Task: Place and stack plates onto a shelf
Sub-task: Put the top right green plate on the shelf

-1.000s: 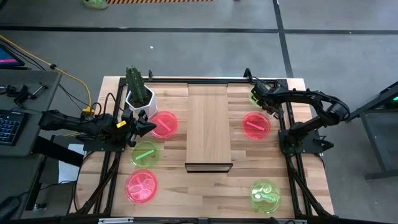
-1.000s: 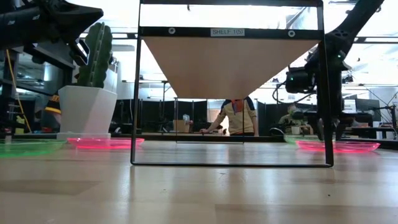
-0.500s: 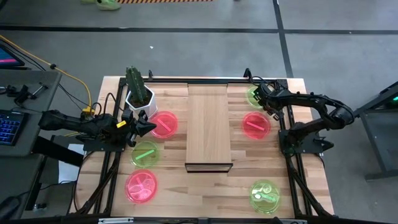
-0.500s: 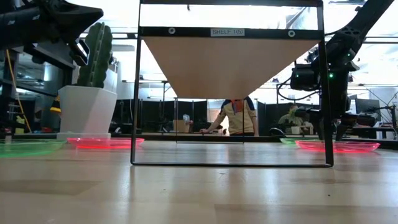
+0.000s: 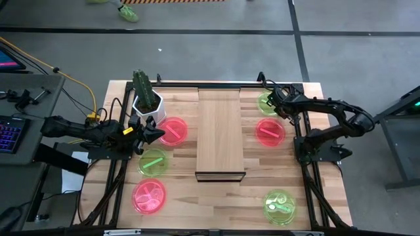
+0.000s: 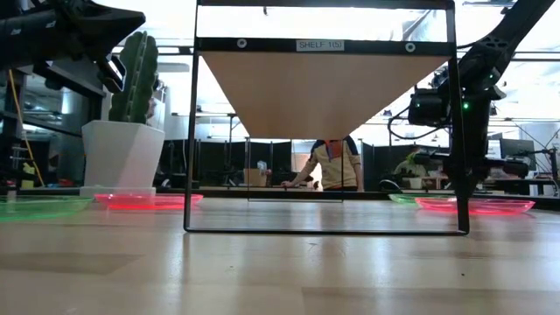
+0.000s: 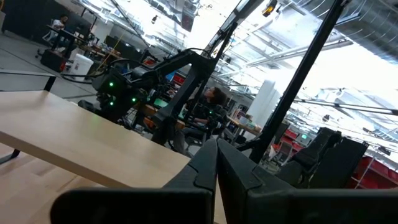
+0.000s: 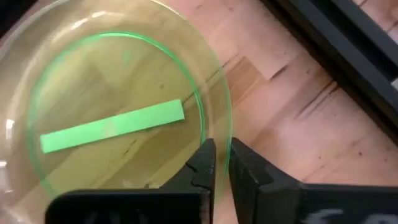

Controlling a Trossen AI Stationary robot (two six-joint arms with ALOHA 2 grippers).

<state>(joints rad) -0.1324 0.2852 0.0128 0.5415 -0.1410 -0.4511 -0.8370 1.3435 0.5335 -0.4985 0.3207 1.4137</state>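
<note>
Green plate point(image 8: 118, 118) rim in right claw point(image 8: 222, 155)

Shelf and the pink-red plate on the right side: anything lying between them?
Nothing. In the high view, only bare plank tabletop separates the long light-wood shelf from the round translucent pink-red plastic plate.

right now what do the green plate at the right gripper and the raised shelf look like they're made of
The round neon green plate looks like thin translucent plastic, glossy: the plank grain shows through it and its rim catches highlights. The long raised shelf looks like light wood or wood veneer, matte, with faint grain; its frame looks like dark metal, though painted wood can't be ruled out.
</note>
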